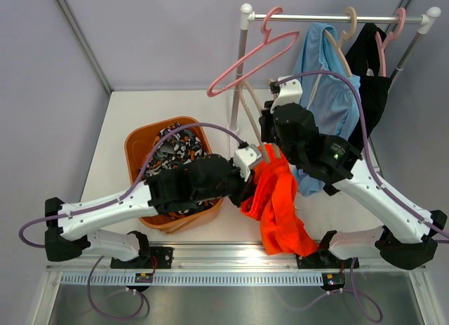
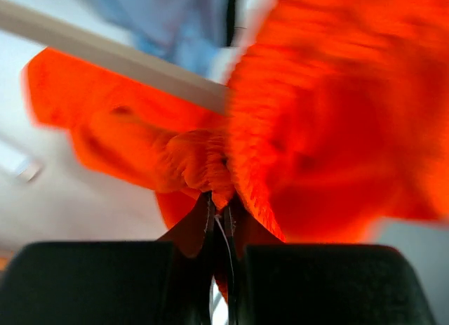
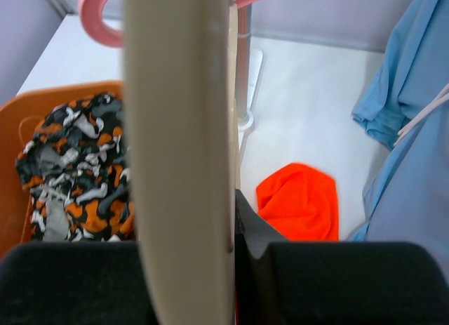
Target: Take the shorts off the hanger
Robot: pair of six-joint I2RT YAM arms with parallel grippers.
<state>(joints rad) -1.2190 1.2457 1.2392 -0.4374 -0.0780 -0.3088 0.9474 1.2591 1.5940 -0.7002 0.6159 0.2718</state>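
Currently L hand (image 2: 219, 223) clamped on orange shorts (image 1: 279, 199); R hand (image 3: 203, 248) grips beige hanger (image 3: 179, 128); camo shorts (image 1: 175, 149) in basket (image 1: 132, 148) on worktop (image 1: 133, 111).

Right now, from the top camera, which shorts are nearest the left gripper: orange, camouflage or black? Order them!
1. Orange shorts: pinched in the left gripper.
2. Camouflage shorts: in the basket, on its left.
3. Black shorts: hanging on the rail, far right.
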